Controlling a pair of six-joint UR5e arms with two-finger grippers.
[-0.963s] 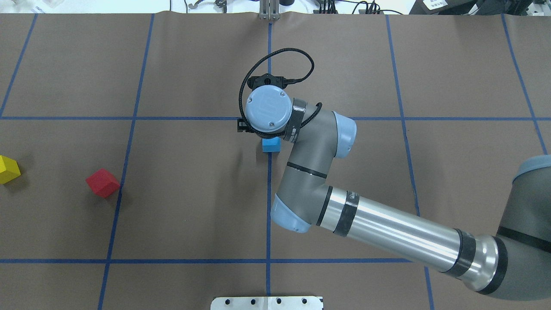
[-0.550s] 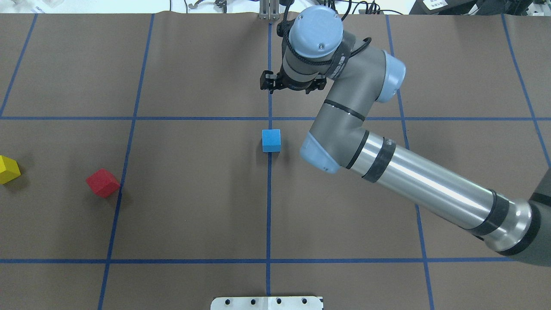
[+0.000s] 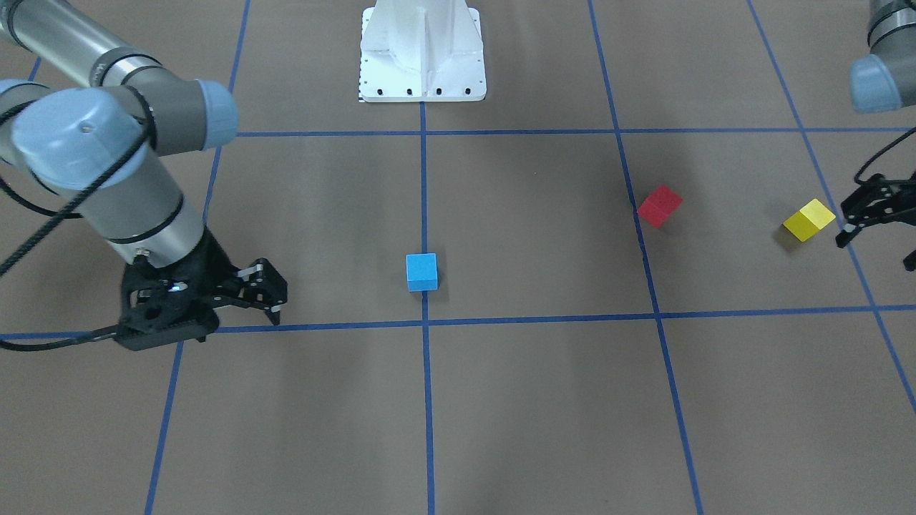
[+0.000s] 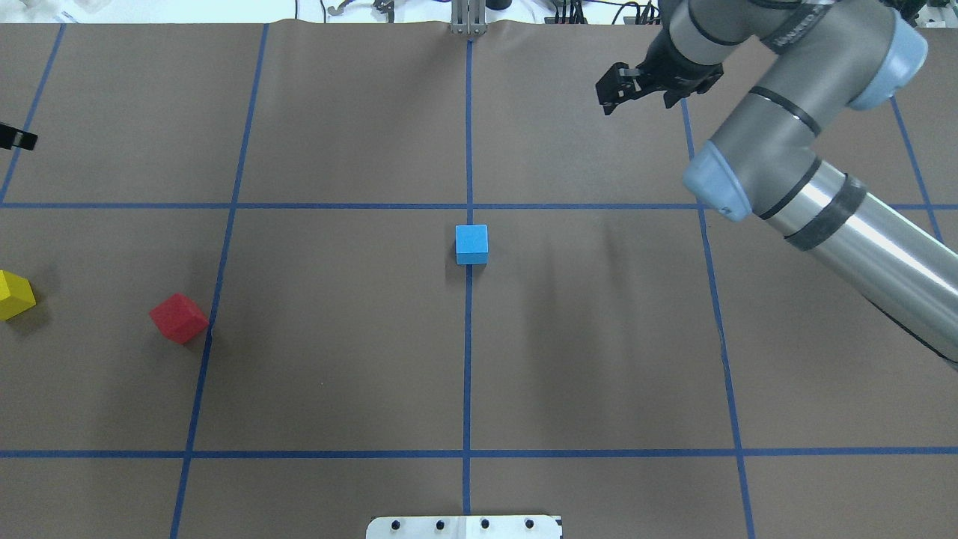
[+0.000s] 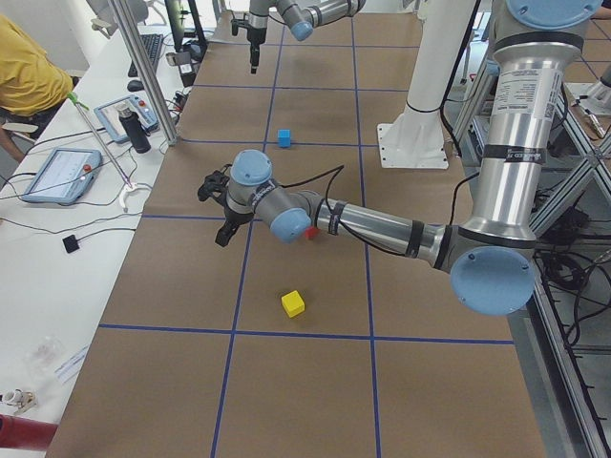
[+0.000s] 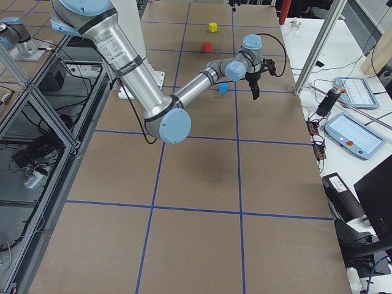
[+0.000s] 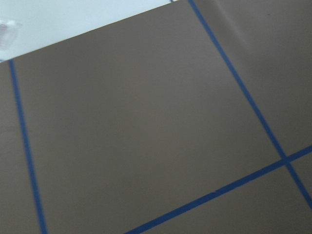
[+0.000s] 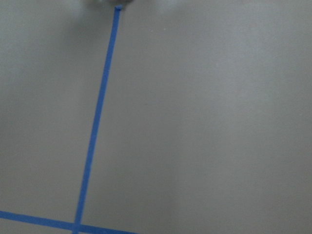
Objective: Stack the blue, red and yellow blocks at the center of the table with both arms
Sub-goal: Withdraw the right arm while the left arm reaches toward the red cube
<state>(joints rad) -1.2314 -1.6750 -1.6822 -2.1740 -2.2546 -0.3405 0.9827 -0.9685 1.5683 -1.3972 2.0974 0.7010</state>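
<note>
The blue block [image 4: 471, 243] sits alone at the table's centre, on the middle blue line; it also shows in the front view [image 3: 421, 272]. The red block [image 4: 178, 317] and the yellow block [image 4: 15, 294] lie at the left. My right gripper [image 4: 636, 101] is open and empty, raised over the far right part of the table, well away from the blue block. My left gripper [image 3: 876, 247] is open and empty, near the yellow block [image 3: 809, 219] but apart from it; only a sliver of it [image 4: 15, 138] shows at the overhead view's left edge.
The brown table cover carries a grid of blue tape lines [image 4: 468, 337]. The white robot base [image 3: 422, 54] stands at the near middle edge. Tablets and tools [image 5: 62, 172] lie on the white bench beyond the far edge.
My right gripper has left the blue block on the centre and swung up and away to the far right. My left gripper has come into view at the left edge.
</note>
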